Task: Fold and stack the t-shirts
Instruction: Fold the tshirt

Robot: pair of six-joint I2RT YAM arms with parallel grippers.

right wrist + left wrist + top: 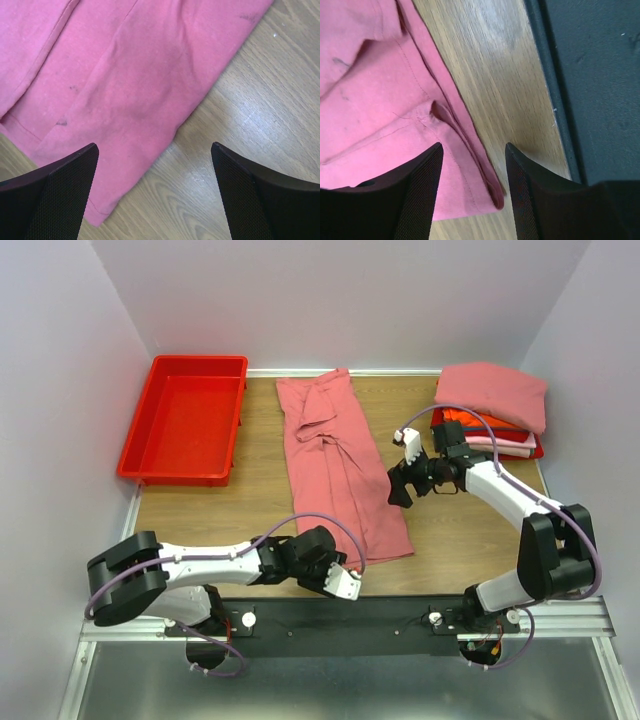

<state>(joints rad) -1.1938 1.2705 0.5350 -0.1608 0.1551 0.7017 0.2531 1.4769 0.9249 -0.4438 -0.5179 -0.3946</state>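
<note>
A large salmon-pink t-shirt (pixel 340 465) lies folded lengthwise into a long strip down the middle of the table. My left gripper (pixel 352 568) is open at the strip's near end. In the left wrist view the hem corner (pixel 492 192) lies on the wood between my open fingers (pixel 422 190). My right gripper (pixel 398 492) is open above the strip's right edge. In the right wrist view the shirt (pixel 130 75) lies under the wide-open gripper (pixel 154 147), with its edge between the fingers. A stack of folded t-shirts (pixel 495 390) sits at the back right, with orange, pale pink and red layers under a salmon one.
A red plastic bin (pixel 185 420) stands at the back left. The wooden table (pixel 460 530) ends at a black rail (pixel 400 605) along the near edge, also seen in the left wrist view (pixel 600 90). White walls enclose the left, back and right sides.
</note>
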